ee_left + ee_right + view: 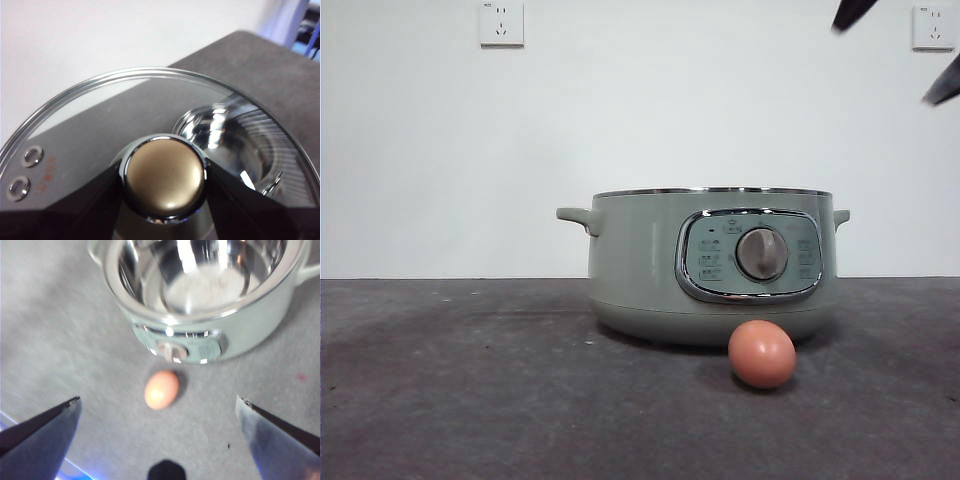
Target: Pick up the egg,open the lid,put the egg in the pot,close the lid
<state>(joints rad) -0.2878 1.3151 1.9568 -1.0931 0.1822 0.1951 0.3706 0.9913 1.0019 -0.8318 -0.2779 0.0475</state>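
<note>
**Egg on the table, pot open: a centred descent is what the pick needs**

Nearest to the front camera lies the small smooth reddish-brown egg (762,354), on the dark grey table (450,400), just in front of the pot and a little below its silver dial (761,253). The right gripper (159,405) hangs above it with its two black jaws spread wide, and the egg sits between them but well below.

Behind the egg stands the squat sage-green electric pot (640,270). It is open; its shiny steel inside looks empty in the right wrist view.

The round clear glass lid (100,115) is off the pot. The left gripper (164,182) holds it, jaws closed on both sides of its knob (164,179).

For a good pick, I think the right gripper should go down straight, with the egg in the middle of the jaws. It should close slowly, because a round egg may roll away or crack.
</note>
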